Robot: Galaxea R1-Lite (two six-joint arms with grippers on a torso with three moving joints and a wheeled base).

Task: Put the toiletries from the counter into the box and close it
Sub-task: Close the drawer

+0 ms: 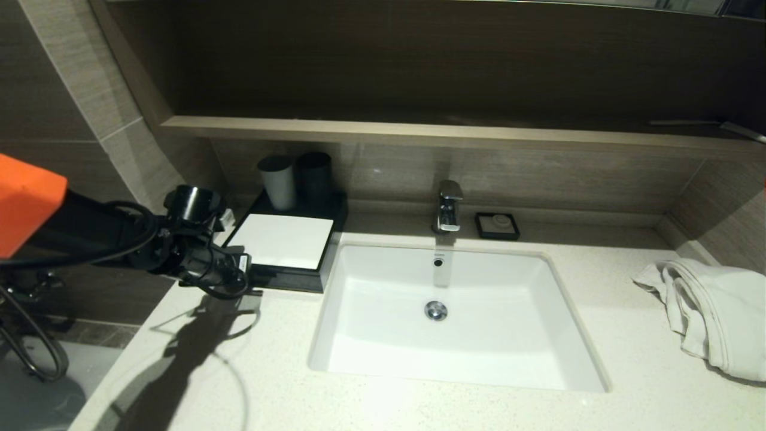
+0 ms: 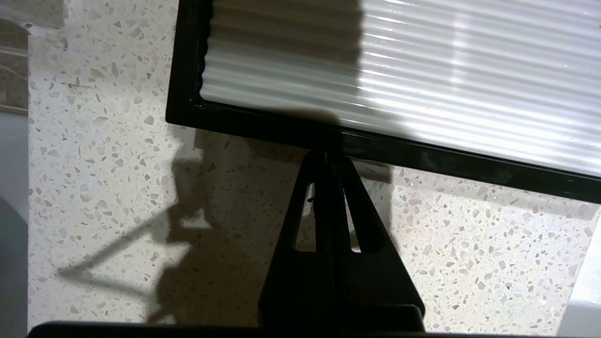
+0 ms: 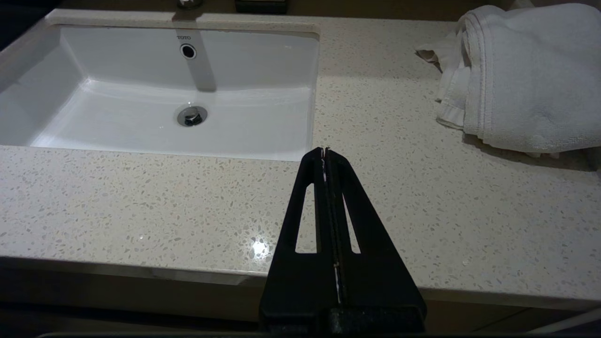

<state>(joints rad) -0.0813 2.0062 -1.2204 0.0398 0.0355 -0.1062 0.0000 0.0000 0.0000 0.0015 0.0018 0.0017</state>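
The left gripper [image 1: 254, 291] was seen at the far left of the counter [image 1: 251, 371], its fingers [image 2: 328, 188] pressed together with nothing between them, the tips set against the black front edge of the box [image 1: 281, 278]. The box lay just left of the basin [image 1: 443, 317]; its ribbed white top panel [image 2: 399, 84] was closed flat within the black frame, so its contents could not be told, and no toiletries were visible on the worktop. Behind the panel, on the same black base, a pale grey cup [image 1: 278, 181] and a dark cup [image 1: 315, 178] stood upright side by side; what they held could not be told. The basin was seen inset in the counter, with a chrome drain [image 1: 436, 310] at its floor and a tap [image 1: 449, 206] behind it. A small black soap dish [image 1: 497, 225] was placed just right of the tap. A white towel [image 1: 712, 317] lay crumpled at the far right. The right gripper [image 3: 325, 152] was held over the counter's front edge, near the basin's right corner, its fingers closed on nothing.
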